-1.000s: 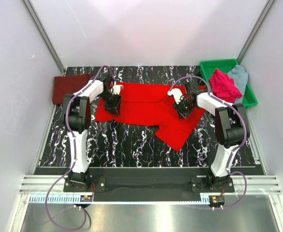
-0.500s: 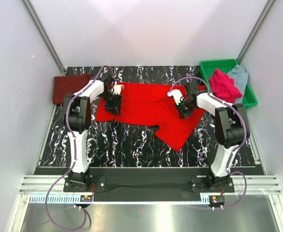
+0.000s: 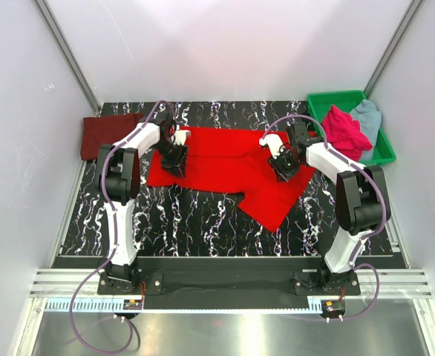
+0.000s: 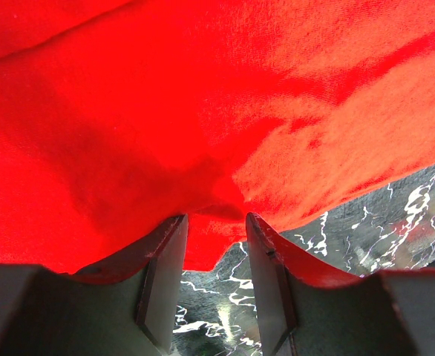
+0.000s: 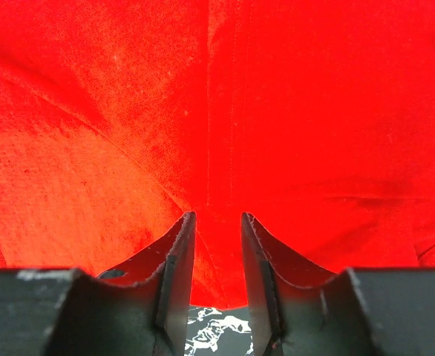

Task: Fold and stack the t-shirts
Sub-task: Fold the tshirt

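A red shirt lies spread across the middle of the marbled black desk. The left gripper is open at the shirt's left side, not lifting it off the desk. The right gripper sits at the right side with cloth between its parted fingers; whether it grips cannot be told. A maroon shirt lies at the far left. Pink and grey-blue shirts fill the green tray.
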You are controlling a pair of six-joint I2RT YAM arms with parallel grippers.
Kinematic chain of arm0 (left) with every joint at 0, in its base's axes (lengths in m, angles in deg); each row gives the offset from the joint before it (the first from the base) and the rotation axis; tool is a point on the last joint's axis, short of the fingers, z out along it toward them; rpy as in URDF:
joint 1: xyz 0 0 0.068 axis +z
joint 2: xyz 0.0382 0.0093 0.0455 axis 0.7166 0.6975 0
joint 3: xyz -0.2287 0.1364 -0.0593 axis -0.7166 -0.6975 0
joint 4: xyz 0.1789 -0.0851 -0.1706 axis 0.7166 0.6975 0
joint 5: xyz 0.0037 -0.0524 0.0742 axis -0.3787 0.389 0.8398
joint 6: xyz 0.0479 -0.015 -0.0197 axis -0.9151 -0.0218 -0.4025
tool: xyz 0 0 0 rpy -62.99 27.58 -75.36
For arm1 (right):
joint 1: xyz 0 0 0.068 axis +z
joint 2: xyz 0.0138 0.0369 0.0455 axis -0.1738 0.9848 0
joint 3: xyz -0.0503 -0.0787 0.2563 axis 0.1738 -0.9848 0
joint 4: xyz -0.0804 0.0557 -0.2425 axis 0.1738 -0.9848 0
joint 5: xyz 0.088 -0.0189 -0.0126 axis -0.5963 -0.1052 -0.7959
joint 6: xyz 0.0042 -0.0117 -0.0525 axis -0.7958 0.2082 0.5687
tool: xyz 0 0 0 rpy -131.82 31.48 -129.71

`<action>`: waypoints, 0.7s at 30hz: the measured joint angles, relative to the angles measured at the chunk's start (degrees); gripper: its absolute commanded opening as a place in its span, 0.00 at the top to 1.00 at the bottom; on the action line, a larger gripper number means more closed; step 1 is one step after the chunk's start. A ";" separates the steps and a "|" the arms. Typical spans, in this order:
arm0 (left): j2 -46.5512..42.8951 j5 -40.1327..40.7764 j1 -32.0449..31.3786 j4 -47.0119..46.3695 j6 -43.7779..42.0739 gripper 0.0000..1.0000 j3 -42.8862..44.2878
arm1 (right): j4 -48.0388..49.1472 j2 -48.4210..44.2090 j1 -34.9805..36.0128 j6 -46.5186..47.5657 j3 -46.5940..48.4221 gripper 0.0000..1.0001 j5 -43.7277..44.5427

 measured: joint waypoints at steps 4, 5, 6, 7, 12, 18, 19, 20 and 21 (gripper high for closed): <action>0.00 0.02 0.00 0.00 0.00 0.57 0.00 | -0.04 -0.02 0.04 -0.39 -0.02 0.61 0.02; 0.00 0.02 0.00 0.00 0.02 0.57 0.00 | 0.00 0.02 0.07 -0.44 -0.02 0.61 0.00; 0.00 0.02 0.00 0.00 0.00 0.57 0.00 | -0.02 0.13 0.09 -0.46 -0.02 0.61 0.00; 0.00 0.02 0.00 0.00 0.00 0.57 0.00 | 0.00 0.39 0.15 -0.48 -0.02 0.61 0.02; 0.00 0.02 0.00 -0.02 0.02 0.57 0.00 | 0.15 2.86 0.59 -0.59 -0.02 0.61 0.02; 0.00 0.02 0.00 -0.02 0.00 0.57 -0.02 | 0.20 5.18 0.81 -0.66 0.11 0.65 0.04; 0.00 0.02 0.00 -0.02 0.02 0.57 -0.02 | 0.22 5.20 0.81 -0.63 0.22 0.65 0.04; 0.00 0.02 0.00 -0.02 0.00 0.57 -0.02 | 0.22 5.22 0.83 -0.63 0.35 0.65 0.04; 0.00 0.02 0.00 -0.02 0.02 0.57 -0.02 | 0.24 5.29 0.83 -0.63 0.46 0.65 0.07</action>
